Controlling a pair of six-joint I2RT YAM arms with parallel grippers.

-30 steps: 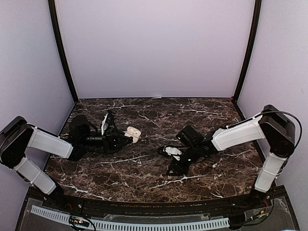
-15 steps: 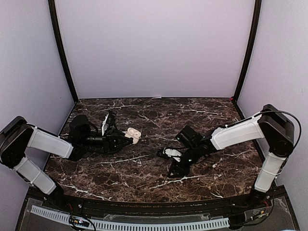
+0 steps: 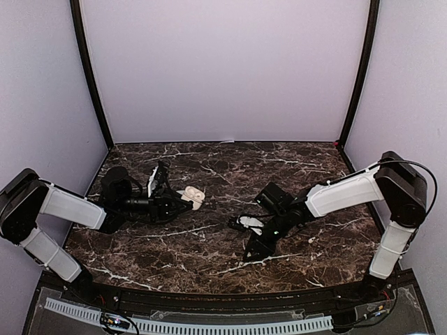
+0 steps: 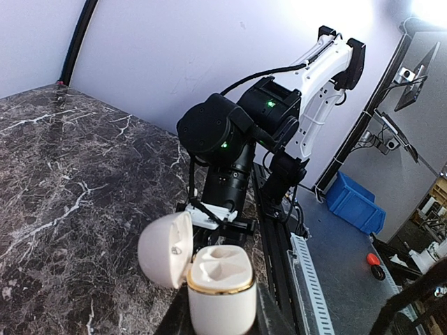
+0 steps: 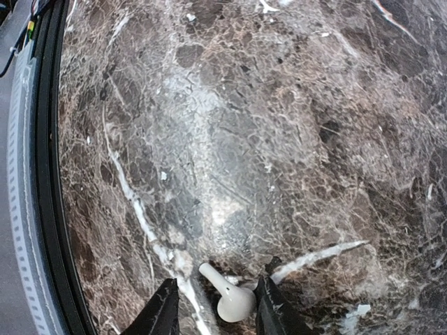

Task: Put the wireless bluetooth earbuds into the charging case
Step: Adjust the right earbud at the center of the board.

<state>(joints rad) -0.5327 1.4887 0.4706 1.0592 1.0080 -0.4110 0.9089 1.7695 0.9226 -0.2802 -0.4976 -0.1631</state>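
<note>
Our right gripper is down at the table with its jaws apart, one finger on each side of a white bud. The bud lies on the marble, head toward the wrist and stem pointing away. It sits close against the one finger and leaves a gap to the other, so we judge it straddled, not yet pinched.

Our left gripper is closed on the white case, holding it at its tip. The lid is swung open to one side. Both sockets look empty in the left wrist view.

So we are early in the task. The case is open and presented, but no bud is in it. We have yet to grip this bud, lift it, carry it across and seat it stem-first in a socket. We can see a second bud on the marble, to the right of the right gripper in the top view.

The right arm reaches in low from the right, forearm stretched leftward and wrist pitched steeply down, near the table's middle. The left arm is folded low on its side, forearm running rightward almost level with the table. The case's mouth faces toward the right arm, well apart from the bud.
</note>
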